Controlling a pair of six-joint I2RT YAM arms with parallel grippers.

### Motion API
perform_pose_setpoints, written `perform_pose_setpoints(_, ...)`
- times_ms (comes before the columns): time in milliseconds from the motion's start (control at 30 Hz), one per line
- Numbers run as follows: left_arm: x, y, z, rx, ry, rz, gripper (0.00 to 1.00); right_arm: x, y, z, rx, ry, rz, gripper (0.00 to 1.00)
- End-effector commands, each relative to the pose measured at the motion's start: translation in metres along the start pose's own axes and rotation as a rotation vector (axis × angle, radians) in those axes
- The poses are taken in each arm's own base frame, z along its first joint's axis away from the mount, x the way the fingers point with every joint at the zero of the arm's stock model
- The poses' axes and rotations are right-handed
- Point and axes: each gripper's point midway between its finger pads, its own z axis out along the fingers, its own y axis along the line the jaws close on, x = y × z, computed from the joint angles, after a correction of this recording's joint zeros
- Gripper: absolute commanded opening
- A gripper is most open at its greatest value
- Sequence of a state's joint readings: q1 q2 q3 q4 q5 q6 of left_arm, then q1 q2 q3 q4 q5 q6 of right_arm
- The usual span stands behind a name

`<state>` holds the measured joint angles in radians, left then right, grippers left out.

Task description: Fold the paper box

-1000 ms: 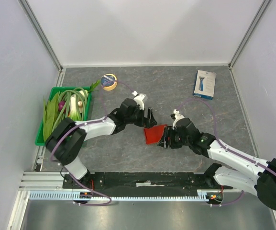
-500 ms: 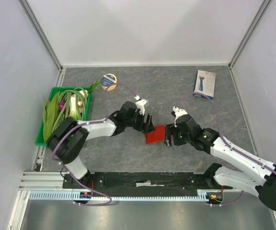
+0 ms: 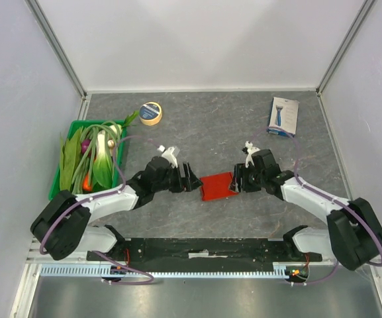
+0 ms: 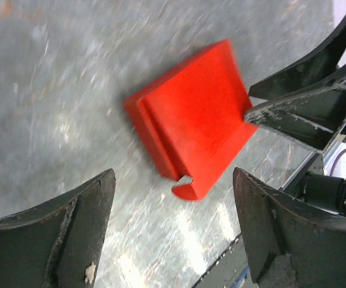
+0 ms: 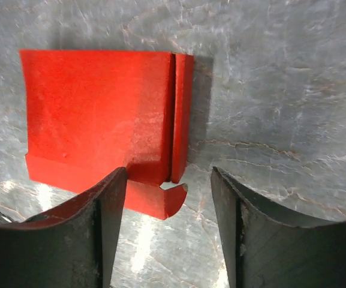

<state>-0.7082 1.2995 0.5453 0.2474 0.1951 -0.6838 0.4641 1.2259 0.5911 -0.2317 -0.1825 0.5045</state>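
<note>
The red paper box [image 3: 217,186] lies flat on the grey table between my two grippers, with a narrow folded flap along one side and a small rounded tab at a corner. My left gripper [image 3: 189,180] is open and empty, just left of the box and apart from it. In the left wrist view the box [image 4: 190,126] lies ahead of the open gripper [image 4: 173,228]. My right gripper [image 3: 236,180] is open at the box's right edge. In the right wrist view one finger of the gripper [image 5: 168,222] overlaps the near edge of the box [image 5: 101,114].
A green tray [image 3: 85,122] of leafy vegetables stands at the left edge. A roll of tape [image 3: 151,113] lies at the back left. A white-and-blue retail box [image 3: 283,116] lies at the back right.
My left gripper has drawn back to the left, off the box. The right gripper has shifted slightly. The box still lies flat on the table.
</note>
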Motion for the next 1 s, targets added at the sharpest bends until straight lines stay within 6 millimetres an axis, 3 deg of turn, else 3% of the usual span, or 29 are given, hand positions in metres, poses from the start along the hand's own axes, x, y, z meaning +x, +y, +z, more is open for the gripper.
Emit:
perform_pose_setpoints(0,0.027,0.005,0.004,0.009,0.036,-0.290,0.85,0.004,0.011,0.020,-0.162,-0.035,-0.024,0.62)
perform_pose_setpoints(67,0.034,0.012,0.007,-0.008,0.040,-0.334,0.86,0.024,0.007,0.024,-0.177,-0.005,0.007,0.59)
perform_pose_setpoints(167,0.042,0.017,0.010,-0.017,0.057,-0.365,0.87,0.038,-0.002,0.029,-0.160,0.010,0.050,0.54)
perform_pose_setpoints(300,0.040,0.016,0.014,-0.024,0.034,-0.361,0.87,0.036,-0.003,0.026,-0.207,-0.005,0.087,0.47)
perform_pose_setpoints(367,0.038,0.015,0.017,-0.024,0.027,-0.342,0.84,0.028,0.007,0.019,-0.262,-0.014,0.069,0.51)
perform_pose_setpoints(500,0.039,0.017,0.019,-0.032,0.029,-0.315,0.76,0.002,0.003,0.005,-0.211,-0.073,0.029,0.63)
perform_pose_setpoints(600,0.039,0.015,0.020,-0.023,0.036,-0.301,0.76,-0.015,0.003,0.003,-0.213,-0.086,0.019,0.65)
perform_pose_setpoints(700,0.033,0.012,0.021,-0.026,0.027,-0.278,0.79,-0.015,0.001,0.015,-0.215,-0.043,0.023,0.63)
perform_pose_setpoints(967,0.039,0.014,0.034,-0.046,0.077,-0.310,0.84,0.009,-0.026,0.031,-0.141,0.020,0.115,0.42)
